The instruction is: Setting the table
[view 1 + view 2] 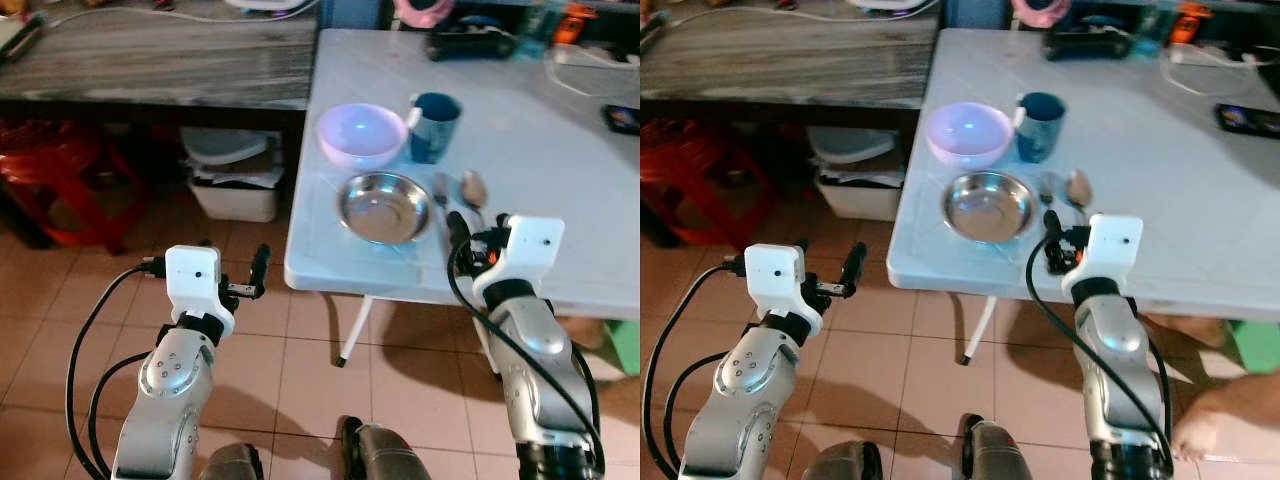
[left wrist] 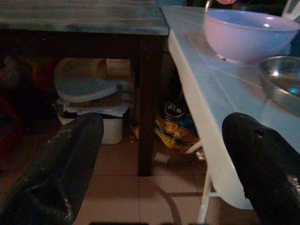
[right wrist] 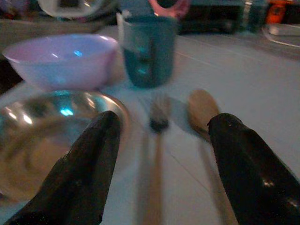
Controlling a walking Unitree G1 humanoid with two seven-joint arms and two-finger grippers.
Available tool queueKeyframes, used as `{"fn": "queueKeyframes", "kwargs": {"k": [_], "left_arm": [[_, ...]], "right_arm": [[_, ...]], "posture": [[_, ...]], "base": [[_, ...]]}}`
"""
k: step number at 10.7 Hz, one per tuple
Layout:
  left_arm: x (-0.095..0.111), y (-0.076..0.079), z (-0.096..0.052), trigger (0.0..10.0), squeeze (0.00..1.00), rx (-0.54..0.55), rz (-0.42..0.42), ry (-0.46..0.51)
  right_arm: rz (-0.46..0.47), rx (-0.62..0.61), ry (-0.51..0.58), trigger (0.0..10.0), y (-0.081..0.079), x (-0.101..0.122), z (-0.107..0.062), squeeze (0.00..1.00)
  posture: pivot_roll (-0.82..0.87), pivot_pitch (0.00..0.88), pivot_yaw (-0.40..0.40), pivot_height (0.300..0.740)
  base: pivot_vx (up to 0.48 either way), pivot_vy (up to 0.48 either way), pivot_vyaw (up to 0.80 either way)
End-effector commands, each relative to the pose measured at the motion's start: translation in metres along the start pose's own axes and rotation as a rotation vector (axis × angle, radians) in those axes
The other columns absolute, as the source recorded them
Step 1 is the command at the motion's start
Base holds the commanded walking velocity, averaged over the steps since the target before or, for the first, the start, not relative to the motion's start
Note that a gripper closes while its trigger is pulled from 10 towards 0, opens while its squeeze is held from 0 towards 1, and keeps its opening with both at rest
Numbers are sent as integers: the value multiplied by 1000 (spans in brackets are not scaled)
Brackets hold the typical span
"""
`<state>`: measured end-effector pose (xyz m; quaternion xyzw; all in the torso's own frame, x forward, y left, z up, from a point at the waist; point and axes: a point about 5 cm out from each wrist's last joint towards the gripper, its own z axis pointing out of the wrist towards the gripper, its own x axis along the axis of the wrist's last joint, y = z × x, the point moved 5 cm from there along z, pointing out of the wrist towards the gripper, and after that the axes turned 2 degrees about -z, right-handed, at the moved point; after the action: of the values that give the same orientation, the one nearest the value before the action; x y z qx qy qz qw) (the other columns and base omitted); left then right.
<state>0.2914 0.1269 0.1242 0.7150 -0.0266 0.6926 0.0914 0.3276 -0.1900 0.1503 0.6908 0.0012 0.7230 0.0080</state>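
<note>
The right hand (image 1: 470, 232) hides the fork (image 3: 157, 140) and spoon (image 3: 202, 112) handles.

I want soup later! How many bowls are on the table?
2. The pink bowl sits near the table's left edge beside the blue mug. The metal bowl is just in front of it, left of the fork.

Two silver arms reach forward from the robot's body. The left gripper (image 1: 240, 280) is held over the floor, short of the table's (image 1: 560, 180) near left corner, its black fingers (image 2: 61, 173) spread apart. The right gripper (image 1: 1058, 240) hovers low over the table's near edge, jaws likewise parted, its white wrist block raised above the bent forearm.
</note>
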Motion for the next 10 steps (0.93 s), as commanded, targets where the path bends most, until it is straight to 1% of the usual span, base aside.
{"fn": "queueKeyframes", "kwargs": {"k": [1,2,3,6,7,10], "left_arm": [[3,-2,-3,10000,0,11,21,2],[2,-2,-4,10000,0,10,42,-1],[1,-3,-5,10000,0,10,51,-5],[3,-3,-7,10000,0,5,63,-7],[3,-1,-7,10000,0,-15,63,-9],[3,-1,-9,10000,0,-29,72,-15]], "right_arm": [[29,31,-11,10000,-3,-1,2,0],[50,76,-26,10000,-8,-2,8,0],[71,93,-38,10000,-9,-3,11,0],[104,84,-92,10000,-9,-16,9,0],[113,96,-103,10000,-10,-18,9,0],[165,135,-130,10000,-15,-23,17,0]], "posture": [[5,164,26,740],[7,171,25,740],[10,176,26,740],[17,184,34,740],[18,185,36,740],[26,191,37,740]], "base": [[0,0,0],[0,0,0],[0,0,0],[0,0,0],[0,0,0],[0,0,0]]}}
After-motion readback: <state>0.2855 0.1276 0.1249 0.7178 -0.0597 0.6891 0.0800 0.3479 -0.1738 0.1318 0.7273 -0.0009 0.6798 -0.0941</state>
